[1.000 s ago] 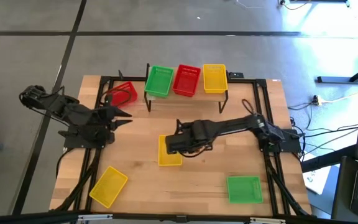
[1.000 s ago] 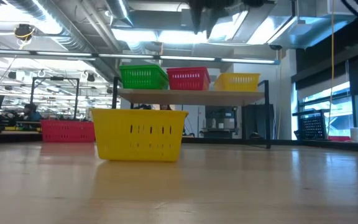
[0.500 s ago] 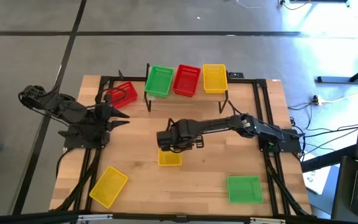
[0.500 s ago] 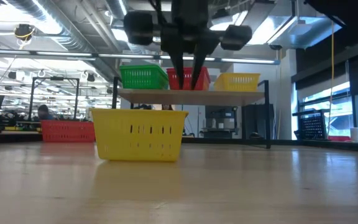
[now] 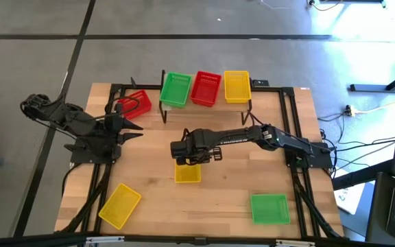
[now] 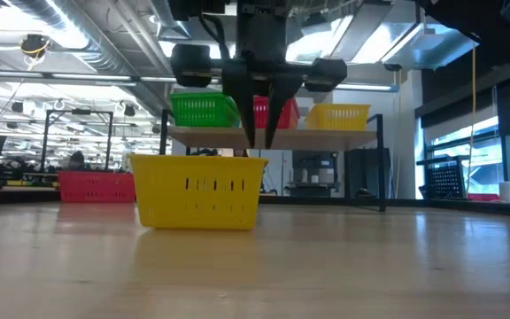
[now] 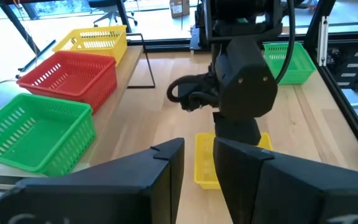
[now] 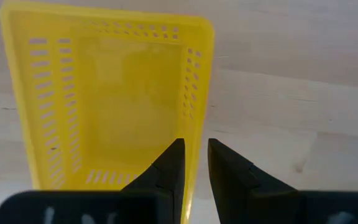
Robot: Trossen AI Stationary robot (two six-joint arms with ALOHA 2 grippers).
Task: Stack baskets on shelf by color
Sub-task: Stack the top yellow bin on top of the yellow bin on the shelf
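A yellow basket (image 5: 188, 174) (image 6: 197, 190) (image 8: 110, 106) sits flat on its base at the table's middle. My right gripper (image 5: 186, 152) (image 6: 261, 142) (image 8: 194, 158) hangs just above the middle of its right long side, pointing down and open by a narrow gap. Its fingers stand on either side of one long wall's rim (image 8: 197, 93), and I see no touch. The shelf (image 5: 204, 108) (image 6: 343, 135) stands at the far edge, carrying a green (image 5: 176, 89), a red (image 5: 206, 88) and a yellow basket (image 5: 236, 86). My left gripper (image 5: 137, 126) (image 7: 199, 168) waits open at the left.
A red basket (image 5: 133, 104) (image 6: 96, 186) stands on the table left of the shelf, close to my left gripper. Another yellow basket (image 5: 120, 204) lies at the near left corner and a green one (image 5: 269, 208) near the near right corner. Bare wood lies between them.
My right gripper has moved toward the table's left and come down from high over the yellow basket to just above the middle of its right long side. The basket has stayed where it was.
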